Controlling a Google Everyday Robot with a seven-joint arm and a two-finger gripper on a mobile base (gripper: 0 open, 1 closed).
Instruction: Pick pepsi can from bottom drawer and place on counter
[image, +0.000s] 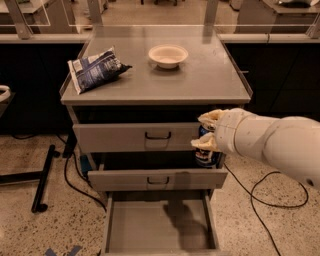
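Note:
My gripper (206, 132) is shut on the pepsi can (205, 154), a dark blue can with a white mark, and holds it in the air in front of the right end of the upper drawers, well above the bottom drawer (160, 227). The bottom drawer is pulled open and its flat floor shows nothing in it. The counter (200, 75) is the grey metal top just above and behind the can. My white arm (272, 145) comes in from the right.
On the counter lie a blue-white chip bag (94, 70) at the left and a white bowl (168, 55) at the middle back. Two upper drawers with black handles (157, 135) are shut. Black cables (70, 172) and a black stand (42, 182) lie on the floor at the left.

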